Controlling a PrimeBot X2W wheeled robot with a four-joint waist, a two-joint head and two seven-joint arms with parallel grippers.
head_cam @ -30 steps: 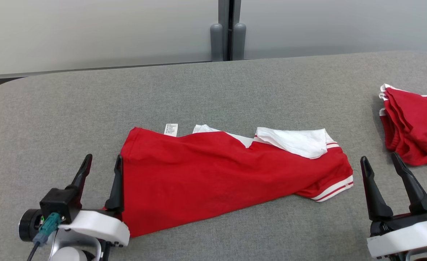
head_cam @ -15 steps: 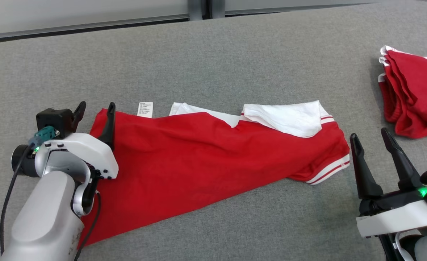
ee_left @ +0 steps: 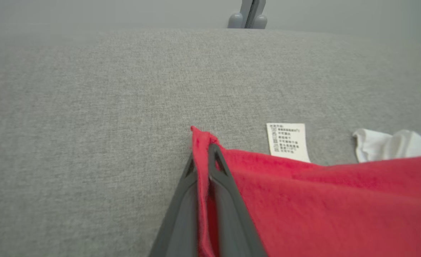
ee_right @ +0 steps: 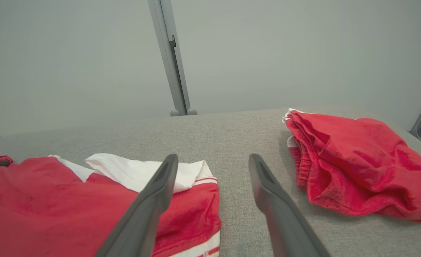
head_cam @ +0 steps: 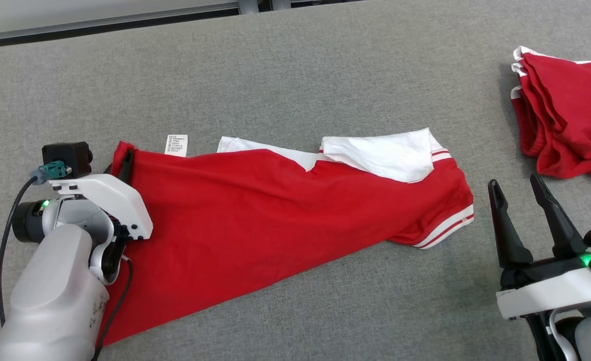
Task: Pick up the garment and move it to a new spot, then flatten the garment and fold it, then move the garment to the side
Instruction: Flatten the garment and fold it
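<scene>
While my left claw (ee_left: 202, 157) pinches a corner of the shirt (head_cam: 275, 210) just beside the white label (head_cam: 176, 145), the shirt lies rumpled on the bench (head_cam: 325, 75), stretching away from that label. My right claw (head_cam: 514, 181) hangs spread, well apart from the label. I judge the pickup barely begun; moving, flattening and folding remain.

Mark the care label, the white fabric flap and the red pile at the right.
care label (ee_left: 288, 142): left wrist view, middle of its printed face.
white fabric flap (head_cam: 380, 158): head view, centre of the flap.
red pile (head_cam: 571, 115): head view, top red layer.
</scene>
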